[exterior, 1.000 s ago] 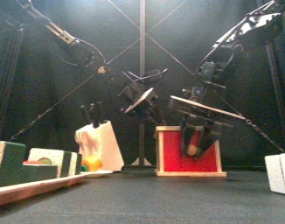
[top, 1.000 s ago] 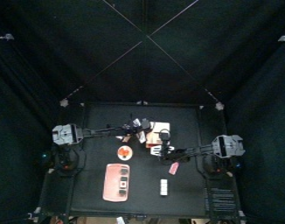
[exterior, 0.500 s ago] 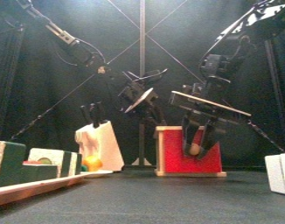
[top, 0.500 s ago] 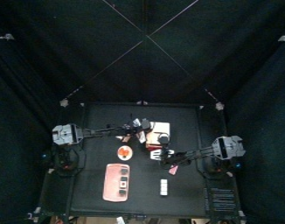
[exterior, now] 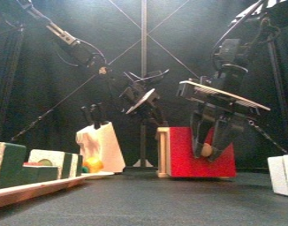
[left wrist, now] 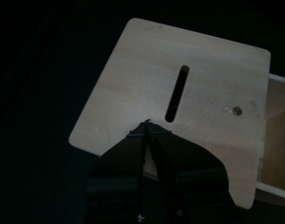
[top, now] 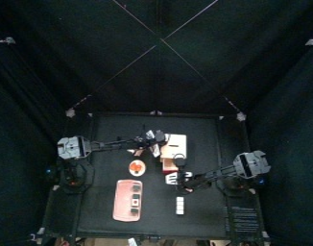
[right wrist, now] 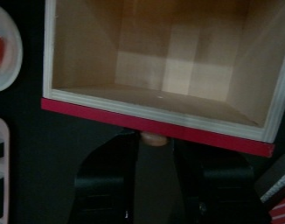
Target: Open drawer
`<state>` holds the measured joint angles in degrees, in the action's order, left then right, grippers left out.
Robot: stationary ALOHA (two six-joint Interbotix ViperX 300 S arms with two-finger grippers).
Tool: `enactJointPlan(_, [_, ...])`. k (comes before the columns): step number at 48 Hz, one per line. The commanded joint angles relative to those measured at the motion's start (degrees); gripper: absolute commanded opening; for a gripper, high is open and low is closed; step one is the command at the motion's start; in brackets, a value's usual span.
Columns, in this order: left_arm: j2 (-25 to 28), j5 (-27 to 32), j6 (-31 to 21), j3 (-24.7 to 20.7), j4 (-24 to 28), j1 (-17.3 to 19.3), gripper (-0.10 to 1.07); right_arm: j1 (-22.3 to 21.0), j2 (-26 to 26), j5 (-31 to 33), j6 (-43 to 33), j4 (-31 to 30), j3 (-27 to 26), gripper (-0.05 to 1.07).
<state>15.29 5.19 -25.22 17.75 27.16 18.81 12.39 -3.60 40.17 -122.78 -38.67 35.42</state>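
Observation:
The drawer (top: 174,144) is a light tan box unit at the table's middle. Its tray with a red front (exterior: 188,161) stands pulled out toward the table's front, and the right wrist view looks into the bare tan inside (right wrist: 169,52). My right gripper (right wrist: 156,144) is shut on the small knob (right wrist: 155,138) below the red front edge; the front view shows that gripper (exterior: 209,146) hanging in front of the red panel. My left gripper (left wrist: 149,129) is shut, its tip resting on the unit's slotted top panel (left wrist: 180,87).
A pink tray (top: 127,199) lies at the front left and a round red-and-white object (top: 137,168) sits behind it. White blocks (top: 180,205) rest near the front middle. A slanted white block (exterior: 102,148) stands left of the drawer.
My right gripper has drawn back toward the table's front with the knob, and the drawer's red front has slid out with it. The left arm has stayed put.

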Motion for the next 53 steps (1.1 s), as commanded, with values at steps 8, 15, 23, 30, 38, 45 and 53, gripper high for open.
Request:
enactJointPlan(8, [0.1,1.0,-0.2,0.6,-0.1,0.4,0.53,1.2,0.5,0.4,0.0,0.4,-1.8,0.50])
enactJointPlan(15, [0.1,0.9,-0.2,0.5,-0.1,0.4,0.53,1.1,-0.1,0.4,0.1,-0.1,-2.2,0.50])
enactJointPlan(23, [0.1,1.0,-0.2,0.6,-0.1,0.4,0.53,1.2,-0.4,0.4,0.1,-0.4,-2.1,0.50])
enactJointPlan(30, [0.1,1.0,-0.2,0.6,-0.1,0.4,0.53,1.6,-0.4,0.4,0.1,-0.4,-2.0,0.50])
enactJointPlan(38, [0.1,1.0,-0.2,0.6,-0.1,0.4,0.53,1.6,-0.6,0.4,0.0,-1.4,-2.2,0.51])
enactJointPlan(45, [0.1,1.0,-0.2,0.6,-0.1,0.4,0.53,1.6,-0.6,0.4,0.0,-1.4,-2.2,0.52])
enactJointPlan(53, [0.1,1.0,-0.2,0.6,-0.1,0.4,0.53,2.0,-0.6,0.5,0.0,-1.5,-2.3,0.59])
